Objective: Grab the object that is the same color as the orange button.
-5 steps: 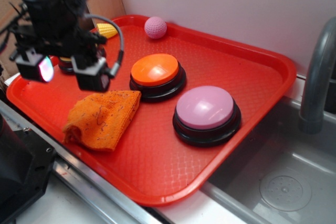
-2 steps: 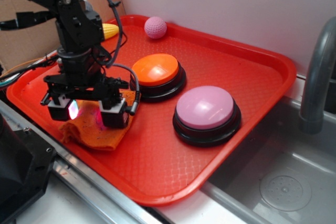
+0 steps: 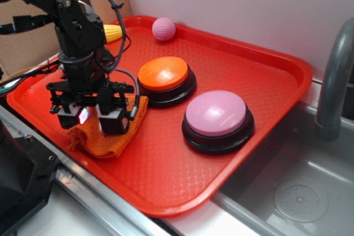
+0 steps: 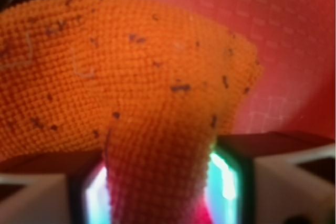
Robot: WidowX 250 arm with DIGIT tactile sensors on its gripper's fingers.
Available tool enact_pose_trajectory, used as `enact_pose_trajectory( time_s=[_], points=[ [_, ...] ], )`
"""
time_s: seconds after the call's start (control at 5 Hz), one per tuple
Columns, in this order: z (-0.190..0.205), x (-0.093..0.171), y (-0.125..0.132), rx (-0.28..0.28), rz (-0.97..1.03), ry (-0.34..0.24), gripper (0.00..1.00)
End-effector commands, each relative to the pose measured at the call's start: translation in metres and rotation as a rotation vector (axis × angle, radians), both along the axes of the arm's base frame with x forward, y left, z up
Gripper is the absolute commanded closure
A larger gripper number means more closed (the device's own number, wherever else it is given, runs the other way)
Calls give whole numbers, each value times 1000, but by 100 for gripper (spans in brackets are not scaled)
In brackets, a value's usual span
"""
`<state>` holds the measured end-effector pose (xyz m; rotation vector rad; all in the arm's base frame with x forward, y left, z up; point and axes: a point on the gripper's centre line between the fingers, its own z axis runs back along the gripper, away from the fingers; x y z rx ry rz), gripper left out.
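The orange knitted cloth, flecked with dark lint, lies bunched near the front left edge of the red tray, and a fold of it rises up between the pads of my tool. In the wrist view that fold fills the gap between my two pads, whose lit faces glow on either side of it, so my tool is clamped on the cloth. The rest of the fabric spreads flat on the tray below and beside the tool. Just beside the cloth, toward the tray's middle, sits the orange button with its glossy dome and black base; the cloth's far corner lies close to that base, though I cannot tell whether they touch. Farther toward the right edge stands a pink-topped button. Near the back edge rests a small pink ball, and in the back left corner a yellow corn toy shows partly behind my arm.
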<state>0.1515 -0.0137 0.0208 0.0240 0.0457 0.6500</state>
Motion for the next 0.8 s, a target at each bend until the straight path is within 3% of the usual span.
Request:
enact_pose_trajectory(
  time_s=[0.0,0.4,0.6],
  points=[
    [46,19,-9,101,-144,-87,100],
    [115,54,2,123,-303,-74,100],
    [137,65,7,125,-324,-103,100]
  ],
)
